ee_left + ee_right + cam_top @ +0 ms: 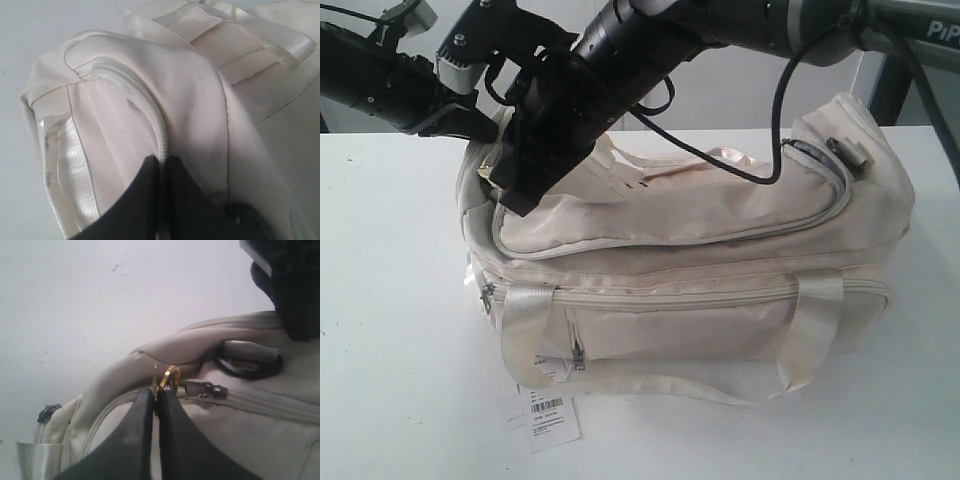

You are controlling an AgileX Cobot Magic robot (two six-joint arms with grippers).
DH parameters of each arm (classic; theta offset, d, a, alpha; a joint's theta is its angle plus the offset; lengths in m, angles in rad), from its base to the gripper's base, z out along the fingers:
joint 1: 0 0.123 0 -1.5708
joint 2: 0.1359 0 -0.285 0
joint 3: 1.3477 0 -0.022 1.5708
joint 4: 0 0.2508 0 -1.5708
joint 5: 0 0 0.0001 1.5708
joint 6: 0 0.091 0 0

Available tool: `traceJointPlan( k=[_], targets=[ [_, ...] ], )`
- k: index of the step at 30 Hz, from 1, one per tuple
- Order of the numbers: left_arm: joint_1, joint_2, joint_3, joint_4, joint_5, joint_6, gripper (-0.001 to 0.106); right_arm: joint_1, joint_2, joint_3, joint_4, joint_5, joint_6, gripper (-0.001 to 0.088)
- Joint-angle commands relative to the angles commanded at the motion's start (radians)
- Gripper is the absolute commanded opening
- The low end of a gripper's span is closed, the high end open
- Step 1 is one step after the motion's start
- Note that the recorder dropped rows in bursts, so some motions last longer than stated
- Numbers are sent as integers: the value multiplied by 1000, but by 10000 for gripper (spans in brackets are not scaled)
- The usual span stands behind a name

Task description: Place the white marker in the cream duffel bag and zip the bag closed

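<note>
The cream duffel bag (720, 220) lies on the white table, and its curved top zipper (670, 245) is still open. My right gripper (515, 200) reaches across to the bag's left end. In the right wrist view that gripper (156, 392) is shut on the gold zipper pull (169, 376). My left gripper (490, 148) is at the same end, behind the right arm. In the left wrist view it (163, 160) is shut on the bag's corded zipper seam (150, 107). The white marker is hidden.
A white barcode tag (552, 420) lies on the table (390, 300) in front of the bag. Glossy handles (525, 320) hang over the front pocket. A black cable (775, 150) hangs from the right arm in front of the bag's top. A table frame (890, 80) stands behind on the right.
</note>
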Motion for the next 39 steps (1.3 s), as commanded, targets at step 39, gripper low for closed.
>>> traceJointPlan(
  k=[39],
  targets=[
    [0, -19, 0, 6, -54, -61, 164, 0, 2, 0, 78, 108, -207, 0]
  ],
)
